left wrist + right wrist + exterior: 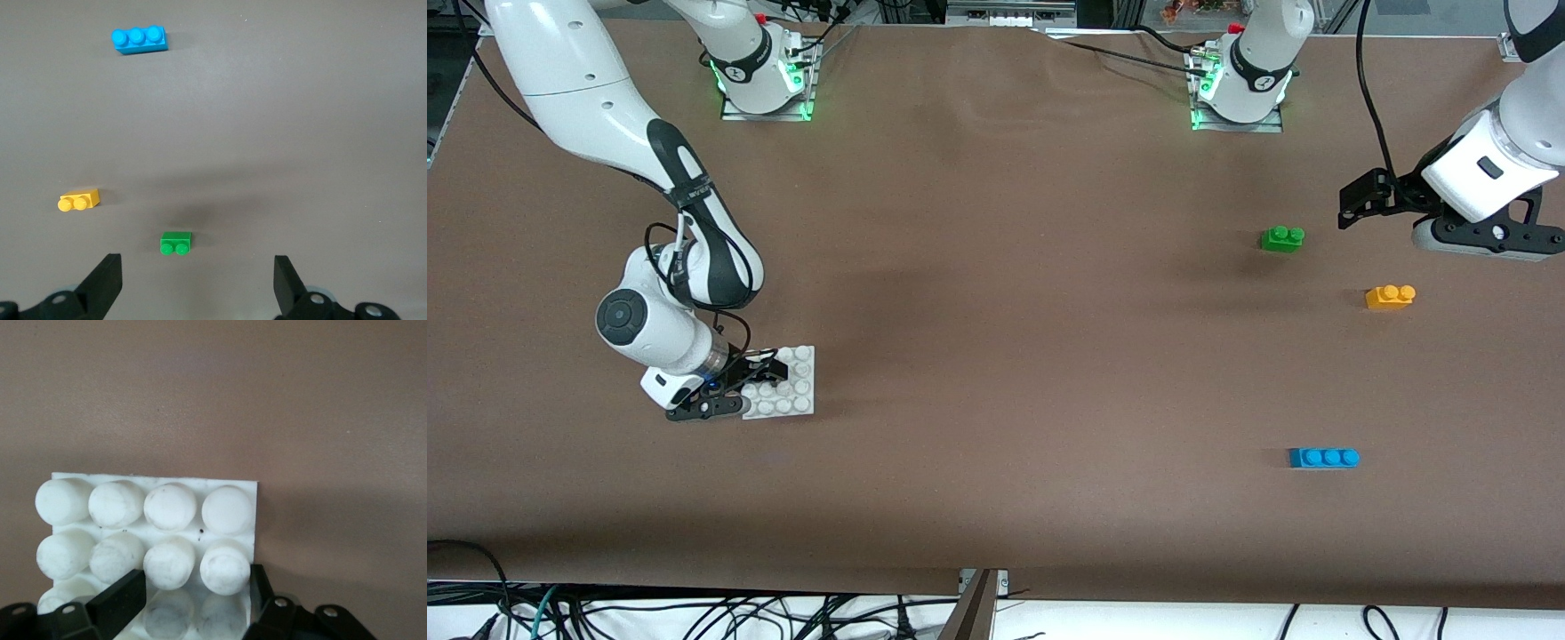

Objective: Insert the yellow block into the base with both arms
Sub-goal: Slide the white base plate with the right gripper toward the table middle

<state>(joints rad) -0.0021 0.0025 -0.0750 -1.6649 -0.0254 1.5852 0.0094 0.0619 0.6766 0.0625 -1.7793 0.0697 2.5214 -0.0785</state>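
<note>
1. The blue brick [1324, 457] lies closest to the front camera. It is long, smooth plastic with three round bumps on top. It sits on the brown table [996, 311], well apart from the left pincer [1356, 203] and nearer to the front camera than what lies under that pincer.
2. The base [787, 384] is a flat white square plate with rows of round bumps. The right pincer [758, 372] is down on it, at the right arm's end of the table. Its black fingers [117, 600] sit around two bumps at the edge of the plate and are closing there.
3. The yellow block [1390, 296] is a small shiny brick with two round bumps. It lies alone on the table, near the left pincer and a bit nearer to the front camera than the spot under it. Nothing touches it.
4. The green brick [1282, 238] is small with two bumps too. It lies near the left pincer, toward the right arm's end.
5. The left pincer hangs in the air over bare table, its fingers spread wide with nothing between them.
</note>
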